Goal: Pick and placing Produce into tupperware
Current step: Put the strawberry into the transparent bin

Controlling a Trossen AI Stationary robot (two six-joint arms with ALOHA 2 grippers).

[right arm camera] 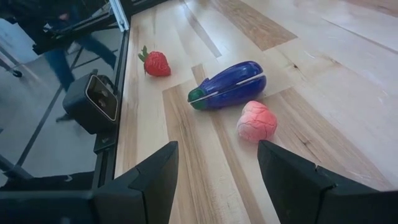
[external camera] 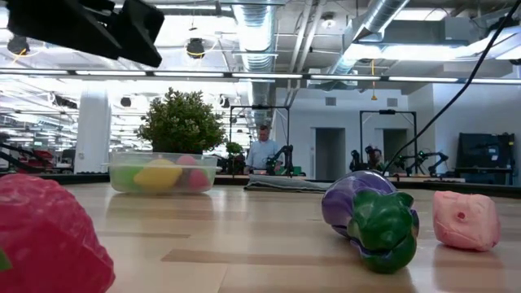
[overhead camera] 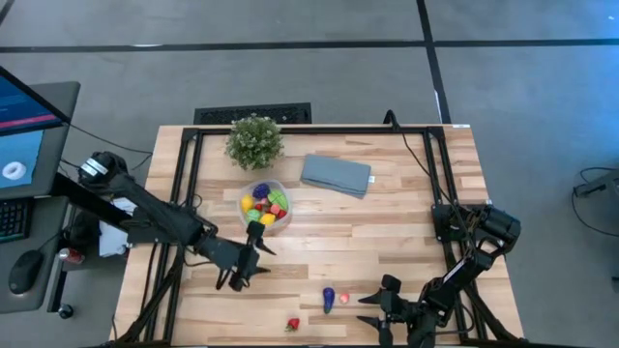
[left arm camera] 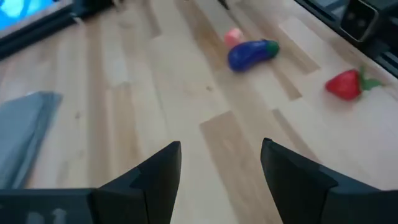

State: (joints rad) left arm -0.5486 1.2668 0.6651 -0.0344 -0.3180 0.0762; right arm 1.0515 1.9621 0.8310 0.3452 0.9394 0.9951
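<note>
the high and low views show the clear tub [overhead camera: 264, 205] beside the plant [overhead camera: 254, 141], filled with yellow, green and red toys. both wrist views show the blue eggplant [right arm camera: 226, 86], pink piece [right arm camera: 256, 122] and strawberry [right arm camera: 155, 63] on bare wood (near the front edge). left gripper [left arm camera: 221, 168] and right gripper [right arm camera: 217, 167] both stand parted, holding nothing.

Tupperware [overhead camera: 264, 205] part-filled, eggplant [overhead camera: 329, 299] (purple) outside
</note>
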